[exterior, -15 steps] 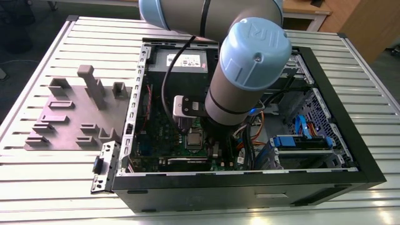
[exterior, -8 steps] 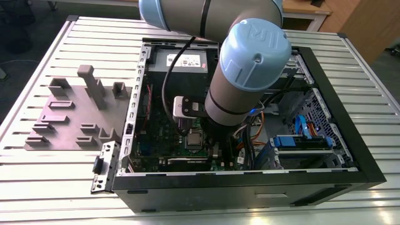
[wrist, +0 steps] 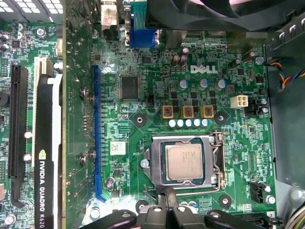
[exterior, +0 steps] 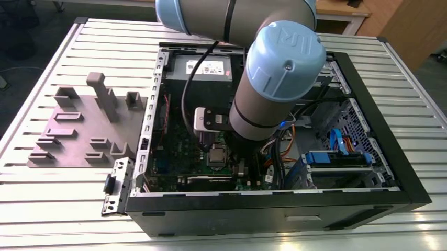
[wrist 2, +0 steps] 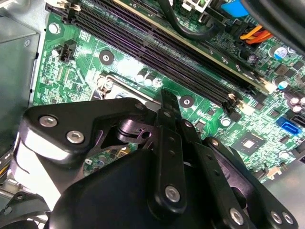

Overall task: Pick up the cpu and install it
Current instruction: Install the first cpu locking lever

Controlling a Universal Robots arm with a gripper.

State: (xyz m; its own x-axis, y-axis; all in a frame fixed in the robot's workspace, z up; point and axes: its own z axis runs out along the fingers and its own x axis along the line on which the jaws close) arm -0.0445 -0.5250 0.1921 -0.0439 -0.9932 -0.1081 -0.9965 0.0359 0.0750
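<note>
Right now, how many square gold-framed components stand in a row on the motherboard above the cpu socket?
3, in the first wrist view, side by side between the socket holding the cpu and the printed logo: one, one, one. None seems hidden.

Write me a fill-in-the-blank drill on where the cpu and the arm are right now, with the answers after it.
1. The cpu lies in the metal ____ on the motherboard.
2. The motherboard is ____ in colour.
3. In the exterior view the arm reaches down into the open computer ____.
4. The grey fixture plate lies on the exterior view's ____ of the case.

Answers: socket; green; case; left
</note>
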